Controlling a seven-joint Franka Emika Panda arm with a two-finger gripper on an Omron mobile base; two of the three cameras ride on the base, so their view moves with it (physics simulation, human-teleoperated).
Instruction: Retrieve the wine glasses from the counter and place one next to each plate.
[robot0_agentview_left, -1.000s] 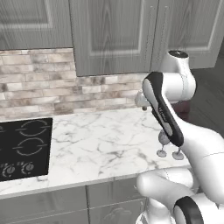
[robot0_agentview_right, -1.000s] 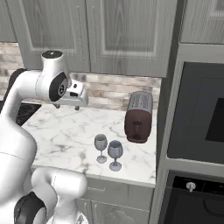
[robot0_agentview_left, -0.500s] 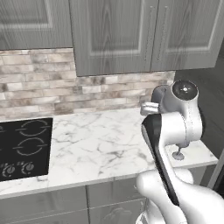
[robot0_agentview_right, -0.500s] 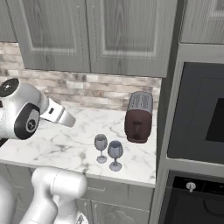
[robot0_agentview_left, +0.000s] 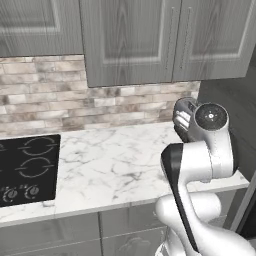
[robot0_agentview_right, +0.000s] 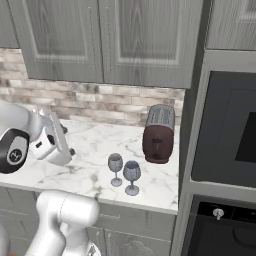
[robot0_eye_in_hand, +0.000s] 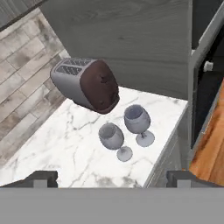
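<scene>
Grey-tinted, 2 wine glasses (robot0_eye_in_hand: 127, 131) stand upright on the counter (robot0_eye_in_hand: 65, 148), ahead of the wide-spread pincer (robot0_eye_in_hand: 111, 178).

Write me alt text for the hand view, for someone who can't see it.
Two clear wine glasses stand upright side by side near the edge of a white marble counter, in front of a dark red toaster. The open gripper frames them from a distance, holding nothing.

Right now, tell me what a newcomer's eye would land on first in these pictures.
Two wine glasses stand upright side by side near the front edge of the marble counter, just in front of a dark red toaster beside the tall oven cabinet. The white arm's gripper hangs open above the counter, aimed at the glasses and holding nothing. A black cooktop lies at the counter's far left.
</scene>
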